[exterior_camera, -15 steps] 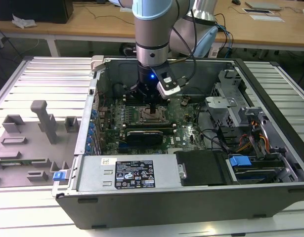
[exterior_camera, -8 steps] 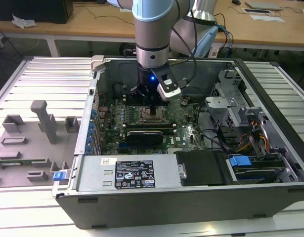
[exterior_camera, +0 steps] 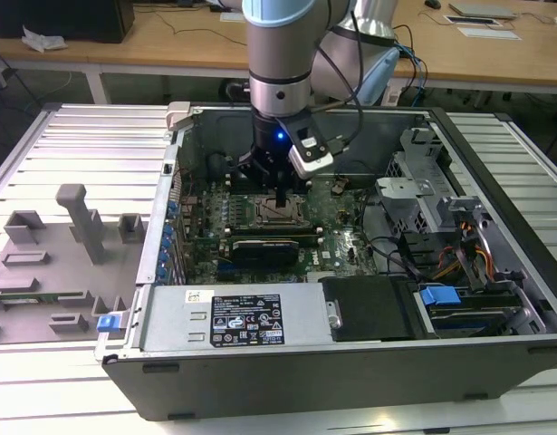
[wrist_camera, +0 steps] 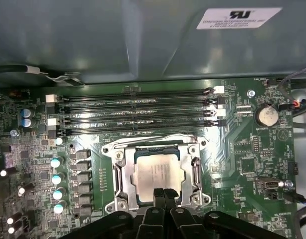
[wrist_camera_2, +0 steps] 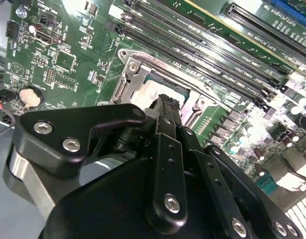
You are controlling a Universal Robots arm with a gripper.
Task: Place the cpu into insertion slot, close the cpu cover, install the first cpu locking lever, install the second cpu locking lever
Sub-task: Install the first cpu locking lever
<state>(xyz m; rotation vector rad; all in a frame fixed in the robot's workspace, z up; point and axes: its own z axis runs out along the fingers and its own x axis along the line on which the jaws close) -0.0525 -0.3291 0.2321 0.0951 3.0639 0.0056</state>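
**Mia:** What does the exterior view show?

**Ben:** The arm reaches down into the open computer case (exterior_camera: pixel 495 299). The gripper (exterior_camera: pixel 283 195) hangs right over the insertion slot (exterior_camera: pixel 276 213) on the green board (exterior_camera: pixel 341 240). A grey tray of holders (exterior_camera: pixel 52 263) lies outside the case, at about nine o'clock from it.

**Mia:** And the first wrist view?

**Ben:** This one looks straight down. The cpu (wrist_camera: pixel 157 175) lies flat inside the insertion slot (wrist_camera: pixel 157 174). The silver cpu cover (wrist_camera: pixel 157 172) seems to lie down around the chip, but Ben cannot be sure. The gripper (wrist_camera: pixel 162 195) touches or nearly touches the chip's near edge. Its fingers (wrist_camera: pixel 157 194) are pressed together, tips meeting, with nothing seen between them. The long black memory slots (wrist_camera: pixel 138 109) sit at twelve o'clock from the chip.

**Mia:** And the second wrist view?

**Ben:** It looks past the gripper (wrist_camera_2: pixel 165 102) from the side. The cpu (wrist_camera_2: pixel 148 92) shows as a pale patch just beyond the tip.

**Mia:** How far along is the job?

**Ben:** The chip looks placed. Ben judges the two locking levers are likely left; he cannot pick them out.

**Mia:** What does each view add?

**Ben:** The exterior view gives the whole case. The first wrist view gives most of the chip's face.
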